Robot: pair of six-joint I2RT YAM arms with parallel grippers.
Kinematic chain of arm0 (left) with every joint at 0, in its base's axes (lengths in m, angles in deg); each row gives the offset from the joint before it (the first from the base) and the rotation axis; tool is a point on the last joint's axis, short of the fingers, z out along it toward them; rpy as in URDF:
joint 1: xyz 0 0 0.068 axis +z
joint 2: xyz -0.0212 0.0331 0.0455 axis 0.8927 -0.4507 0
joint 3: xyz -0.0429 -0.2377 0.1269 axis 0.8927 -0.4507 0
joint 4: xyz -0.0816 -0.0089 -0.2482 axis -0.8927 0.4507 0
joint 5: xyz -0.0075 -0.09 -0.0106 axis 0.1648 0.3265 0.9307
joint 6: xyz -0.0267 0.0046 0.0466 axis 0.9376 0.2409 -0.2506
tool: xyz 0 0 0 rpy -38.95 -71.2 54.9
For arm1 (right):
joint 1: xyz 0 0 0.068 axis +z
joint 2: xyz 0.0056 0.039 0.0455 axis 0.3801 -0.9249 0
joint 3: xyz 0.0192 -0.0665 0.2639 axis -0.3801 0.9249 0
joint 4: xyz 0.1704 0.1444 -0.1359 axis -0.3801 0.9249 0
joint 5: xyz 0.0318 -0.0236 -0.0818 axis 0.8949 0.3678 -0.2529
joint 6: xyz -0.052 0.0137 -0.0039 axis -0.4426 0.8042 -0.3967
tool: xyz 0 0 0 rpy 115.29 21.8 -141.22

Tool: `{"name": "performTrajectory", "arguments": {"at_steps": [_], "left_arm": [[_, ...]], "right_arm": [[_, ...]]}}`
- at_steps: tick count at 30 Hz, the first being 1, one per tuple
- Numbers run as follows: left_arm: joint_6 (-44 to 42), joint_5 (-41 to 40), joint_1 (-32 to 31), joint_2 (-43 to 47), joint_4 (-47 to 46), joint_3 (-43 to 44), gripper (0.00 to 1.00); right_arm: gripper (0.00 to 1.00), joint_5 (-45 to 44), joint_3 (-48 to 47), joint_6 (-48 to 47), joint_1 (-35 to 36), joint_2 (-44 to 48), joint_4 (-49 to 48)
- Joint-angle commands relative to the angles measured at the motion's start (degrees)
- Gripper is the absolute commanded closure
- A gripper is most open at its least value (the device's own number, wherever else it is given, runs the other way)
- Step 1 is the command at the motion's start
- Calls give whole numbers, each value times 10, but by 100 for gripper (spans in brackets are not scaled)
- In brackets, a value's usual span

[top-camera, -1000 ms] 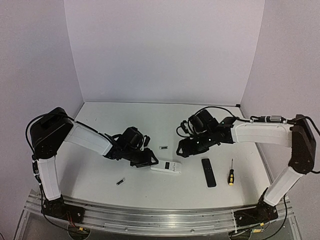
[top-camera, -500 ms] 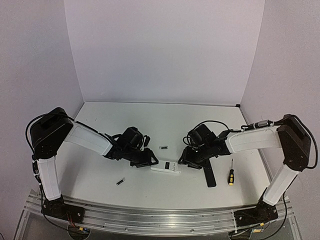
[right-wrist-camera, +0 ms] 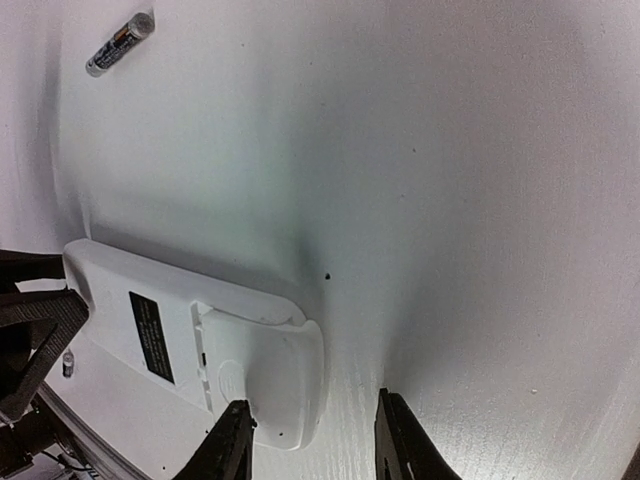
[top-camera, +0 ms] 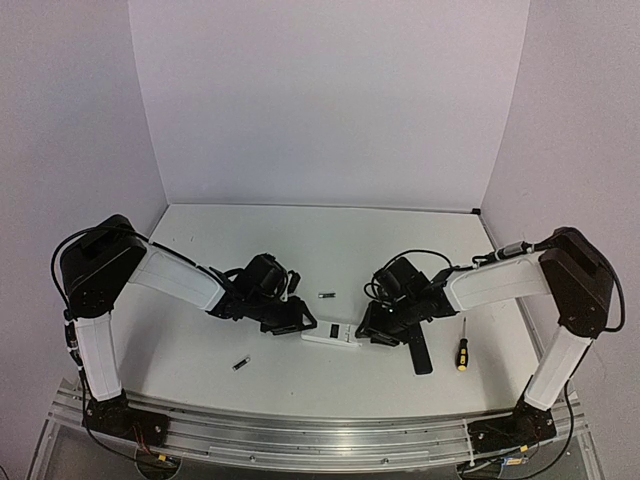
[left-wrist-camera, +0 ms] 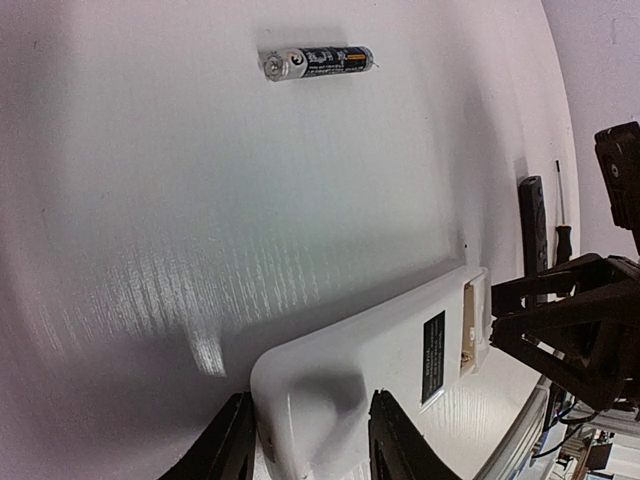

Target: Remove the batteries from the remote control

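White tabletop [top-camera: 200, 350]: matt and pale. Everything lies on it, and my two arms reach in from either side toward its middle.
Near battery [top-camera: 240, 364]: a slim dark cylinder lying loose toward the front left, well apart from my left arm and from both remotes.
My left gripper [left-wrist-camera: 310, 425]: low over the table, its jaws pinching the left end of the white remote, one finger on each long side.
Far battery [left-wrist-camera: 315, 63]: dark with a metallic end and an orange band, lying flat on bare table beyond the white remote and touching nothing.
White remote [top-camera: 333, 335]: flat on the table between my grippers, back side up, with a black label showing. Beside the label is an open recess with a tan inside — whether any cell sits in it I cannot tell.
My right gripper [right-wrist-camera: 310, 430]: down at the white remote's right end, jaws spread. The rounded end sits partway between the fingers, close against one, with bare table showing before the other.
Black remote [top-camera: 418, 350]: long and slim, just right of the white one, its far end hidden under my right wrist.
Screwdriver [top-camera: 462, 350]: yellow-and-black handle, near the black remote on its right — apart from it.
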Motion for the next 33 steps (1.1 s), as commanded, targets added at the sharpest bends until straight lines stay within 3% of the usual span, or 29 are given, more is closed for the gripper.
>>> {"name": "performTrajectory", "arguments": {"at_steps": [1, 22, 25, 33], "left_arm": [[-3, -13, -5, -24, 95, -27, 60], [-1, -10, -5, -23, 94, -27, 61], [-3, -10, -5, -21, 97, -27, 61], [-4, -7, -5, -22, 98, -25, 61]], "right_arm": [[63, 17, -2, 6, 2, -16, -14], [73, 20, -8, 9, 3, -41, -16], [79, 9, -15, 5, 3, -43, 4], [79, -13, -28, 3, 4, -45, 54]]}}
